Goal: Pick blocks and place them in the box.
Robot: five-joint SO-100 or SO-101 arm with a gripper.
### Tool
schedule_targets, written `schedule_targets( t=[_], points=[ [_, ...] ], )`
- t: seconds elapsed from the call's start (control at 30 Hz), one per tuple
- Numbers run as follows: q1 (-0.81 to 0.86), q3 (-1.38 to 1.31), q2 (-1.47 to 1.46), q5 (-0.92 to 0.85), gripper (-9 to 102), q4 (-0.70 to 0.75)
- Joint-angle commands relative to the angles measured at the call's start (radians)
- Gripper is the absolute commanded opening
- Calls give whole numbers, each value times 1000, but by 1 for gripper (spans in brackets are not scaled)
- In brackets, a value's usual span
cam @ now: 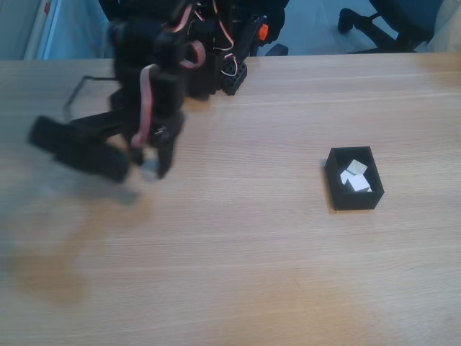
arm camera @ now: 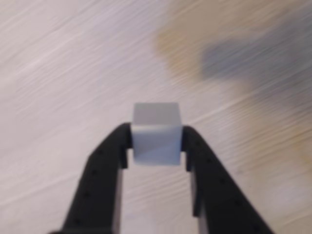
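Pinched between my two black fingers (arm camera: 105, 165) sits one white block (arm camera: 156, 134), a plain cube with crisp edges, its top face paler than the shaded front, both side faces touched by my pads. My gripper (cam: 150, 167) hangs blurred above the left part of the wooden table (cam: 238, 252) in the fixed view. Well apart to the right stands the black box (cam: 354, 179), open-topped, with other white blocks (cam: 355, 176) lying tilted inside; their number is unclear.
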Motion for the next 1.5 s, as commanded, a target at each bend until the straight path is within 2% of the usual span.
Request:
schedule_targets(
  t=[0.0, 0.27, 0.4, 0.57, 0.73, 0.93, 1.13, 1.3, 1.47],
  points=[
    [-169, 38, 169, 74, 0, 49],
    [-572, 270, 430, 236, 0, 25],
    [-747, 305, 448, 328, 0, -15],
    [-885, 287, 377, 397, 0, -118],
    [-951, 219, 265, 426, 1, -210],
    [-988, 114, 117, 453, 1, -256],
    [-1014, 11, -3, 488, 3, -264],
    [-1011, -12, -35, 495, 13, -259],
    [-988, 6, -20, 482, 15, -242]
  ],
)
